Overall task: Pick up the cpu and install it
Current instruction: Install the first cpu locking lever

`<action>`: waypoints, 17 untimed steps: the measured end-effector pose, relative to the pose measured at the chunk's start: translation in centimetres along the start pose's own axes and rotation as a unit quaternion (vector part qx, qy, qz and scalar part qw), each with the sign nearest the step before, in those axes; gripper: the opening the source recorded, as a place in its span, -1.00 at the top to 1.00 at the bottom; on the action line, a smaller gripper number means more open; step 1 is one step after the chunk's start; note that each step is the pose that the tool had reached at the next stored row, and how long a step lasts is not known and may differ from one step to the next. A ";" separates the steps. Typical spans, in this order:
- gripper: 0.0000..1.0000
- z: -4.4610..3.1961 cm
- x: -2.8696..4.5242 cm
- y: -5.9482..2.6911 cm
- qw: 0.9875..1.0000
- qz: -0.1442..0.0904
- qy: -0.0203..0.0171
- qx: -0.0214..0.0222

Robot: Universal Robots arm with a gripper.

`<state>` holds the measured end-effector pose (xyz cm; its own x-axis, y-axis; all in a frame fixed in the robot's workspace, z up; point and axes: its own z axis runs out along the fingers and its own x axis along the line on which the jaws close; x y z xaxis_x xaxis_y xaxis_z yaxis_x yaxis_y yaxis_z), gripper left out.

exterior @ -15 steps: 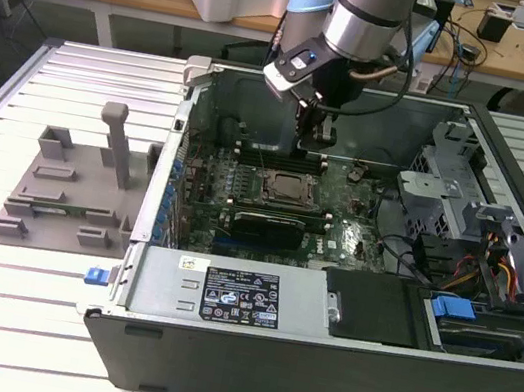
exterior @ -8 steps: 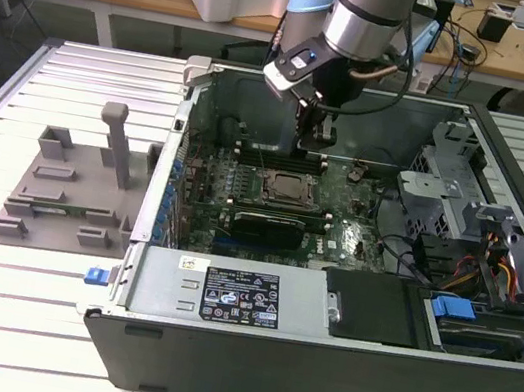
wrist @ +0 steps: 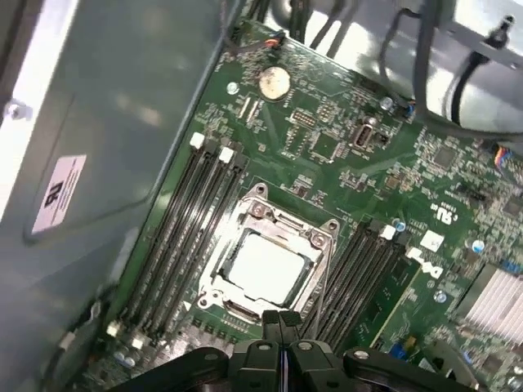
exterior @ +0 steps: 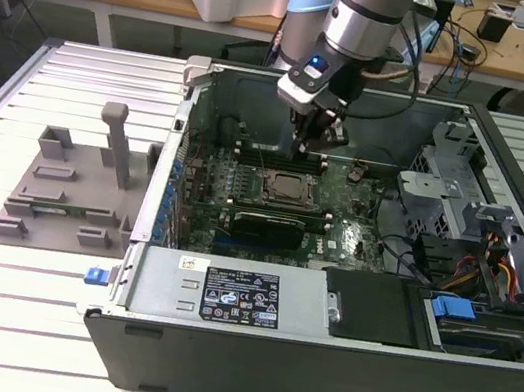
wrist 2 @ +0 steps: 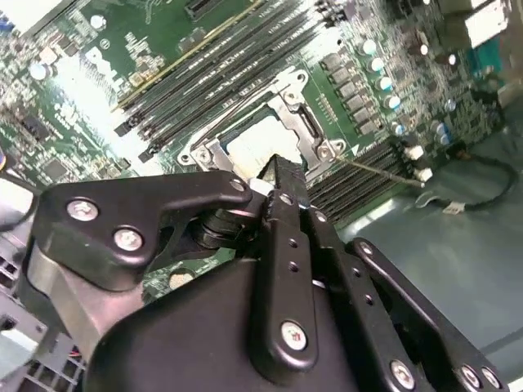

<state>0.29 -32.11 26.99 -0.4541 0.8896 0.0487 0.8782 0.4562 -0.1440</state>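
The slatted desk [exterior: 17, 315] carries the computer case [exterior: 313, 368] on its side, with the open face up so the arm can reach in from above. It fills the desk's half at the exterior view's right. The grey tray [exterior: 58, 201] with upright posts sits near the opposite edge, probably a stand for parts. The green motherboard [exterior: 336, 235] lies flat on the case floor. The end effector [wrist: 283, 317] hangs just above the socket [wrist: 245, 224]. Its fingers are clenched together, with nothing visible between them. The cpu [wrist: 265, 265] is not in its grip. It lies flat inside the socket's metal frame, square with it and pale top upward, as seating would require.
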 end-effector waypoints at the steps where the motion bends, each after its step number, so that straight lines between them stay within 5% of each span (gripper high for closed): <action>1: 0.79 0.00 0.00 0.00 1.000 -0.018 -0.003 0.001; 2: 0.79 0.00 0.01 -0.01 1.000 -0.019 -0.004 -0.001; 3: 0.79 0.02 0.02 -0.03 0.999 -0.018 -0.019 -0.029; 4: 0.79 0.06 0.03 -0.05 0.998 -0.017 -0.028 -0.046; 6: 0.79 0.05 0.03 -0.05 0.998 -0.017 -0.028 -0.046; 7: 0.79 0.03 0.02 -0.06 0.998 -0.018 -0.023 -0.049; 10: 0.79 0.06 0.02 -0.09 0.998 -0.020 -0.002 -0.060; 14: 0.79 0.05 0.01 -0.10 0.998 -0.021 -0.002 -0.060; 17: 0.79 0.05 0.00 -0.10 0.997 -0.055 -0.005 -0.058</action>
<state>0.20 -32.15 26.96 -0.5492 0.8343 0.0475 0.8345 0.5506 -0.0227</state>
